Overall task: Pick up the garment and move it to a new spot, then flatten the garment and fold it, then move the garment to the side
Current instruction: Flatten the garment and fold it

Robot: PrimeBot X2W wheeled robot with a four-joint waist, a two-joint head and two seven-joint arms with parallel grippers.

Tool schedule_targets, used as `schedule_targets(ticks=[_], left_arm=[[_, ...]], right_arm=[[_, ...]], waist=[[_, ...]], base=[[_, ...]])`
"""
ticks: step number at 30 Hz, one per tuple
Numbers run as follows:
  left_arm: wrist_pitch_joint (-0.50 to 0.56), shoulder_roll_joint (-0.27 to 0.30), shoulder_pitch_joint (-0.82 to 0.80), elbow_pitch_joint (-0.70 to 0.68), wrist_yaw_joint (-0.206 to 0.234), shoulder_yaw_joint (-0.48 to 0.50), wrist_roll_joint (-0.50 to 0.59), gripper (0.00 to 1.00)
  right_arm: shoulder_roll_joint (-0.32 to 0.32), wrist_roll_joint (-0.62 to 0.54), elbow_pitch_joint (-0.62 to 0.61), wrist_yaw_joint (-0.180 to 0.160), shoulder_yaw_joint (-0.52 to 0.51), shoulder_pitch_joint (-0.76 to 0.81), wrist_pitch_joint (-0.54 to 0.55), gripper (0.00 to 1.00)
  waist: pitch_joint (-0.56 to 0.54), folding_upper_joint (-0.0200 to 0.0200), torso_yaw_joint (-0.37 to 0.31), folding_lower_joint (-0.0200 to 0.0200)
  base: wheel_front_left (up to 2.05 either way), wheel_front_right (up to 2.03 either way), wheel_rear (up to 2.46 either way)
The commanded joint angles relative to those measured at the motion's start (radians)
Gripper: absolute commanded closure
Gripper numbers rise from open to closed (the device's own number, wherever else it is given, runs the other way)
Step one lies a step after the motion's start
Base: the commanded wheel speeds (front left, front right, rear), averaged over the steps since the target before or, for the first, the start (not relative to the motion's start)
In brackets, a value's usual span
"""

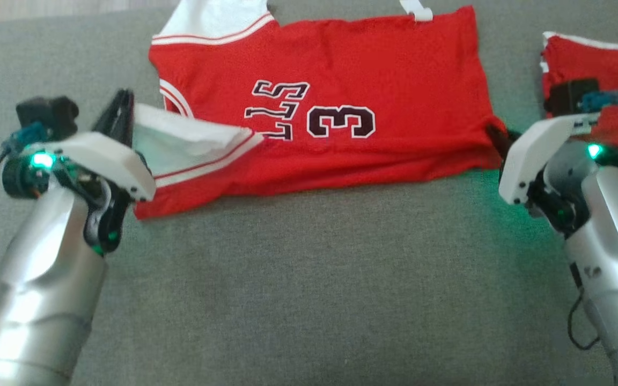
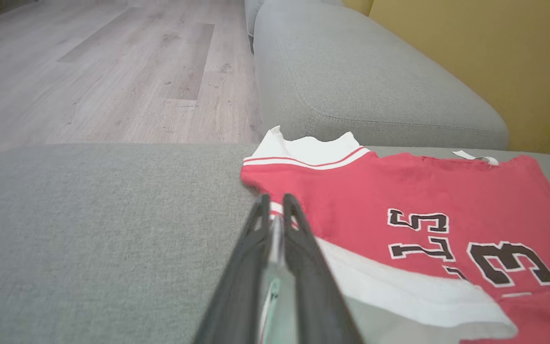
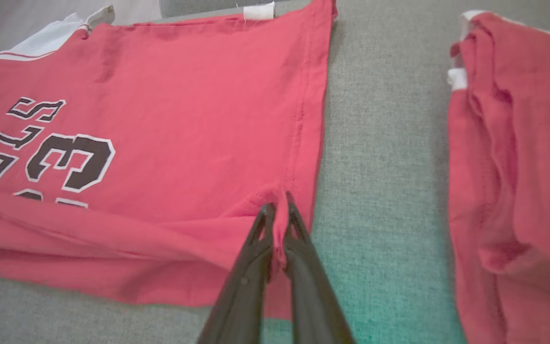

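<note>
We fold a red shirt point(image 1: 395, 69)
Our left gripper point(image 2: 275, 205) and right gripper point(image 3: 277, 208) pinch its edges; uneven pulling could slip one

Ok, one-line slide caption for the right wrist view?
Right tool pinches the red jersey by its hem corner on the grey sofa, second red garment alongside.

Left forearm point(image 1: 46, 279): silver, rises from lower left of head view, green light lit at wrist. Left hand point(image 1: 125, 97): fingers point up and slightly right, pressed together, pinching a white-trimmed edge of the garment point(image 1: 395, 80).

Right forearm point(image 1: 615, 252): comes up from lower right, wrist bent inward, green light lit. Right hand point(image 3: 280, 205): fingers lie low and point toward the robot's left, closed tight on a small fold of red cloth at the garment's corner.
</note>
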Motion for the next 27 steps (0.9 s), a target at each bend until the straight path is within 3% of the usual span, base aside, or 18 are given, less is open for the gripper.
schedule_targets(ticks=[1,4,13,21,27], left_arm=[[-0.018,0.038,-0.067,-0.011,-0.005,0.023,0.019,0.00],[-0.078,0.031,-0.119,0.036,-0.001,0.019,0.044,0.00],[-0.343,-0.018,-0.173,0.057,0.002,0.078,0.037,0.00],[-0.378,-0.064,0.001,-0.199,-0.028,0.186,0.076,0.00],[-0.378,-0.110,0.189,-0.291,-0.023,0.197,0.161,0.00]], right_arm=[[0.004,-0.004,-0.023,-0.001,0.017,-0.051,-0.017,0.00],[0.008,-0.017,0.002,-0.001,0.015,-0.107,-0.078,0.00],[0.035,-0.032,-0.004,-0.001,-0.043,-0.175,-0.449,0.00],[0.094,-0.039,-0.126,-0.001,-0.074,-0.055,-0.649,0.00],[0.149,-0.201,-0.207,-0.001,-0.116,0.107,-0.706,0.00]], waist=[[0.017,0.0000,-0.003,-0.0002],[0.030,0.0000,-0.004,-0.0002],[-0.006,0.0000,0.011,-0.0002],[-0.089,0.0000,0.028,-0.0002],[-0.138,0.0000,0.036,-0.0002]], base=[[0.00,0.00,0.00],[0.00,0.00,0.00],[0.00,0.00,0.00],[0.00,0.00,0.00],[0.00,0.00,0.00]])
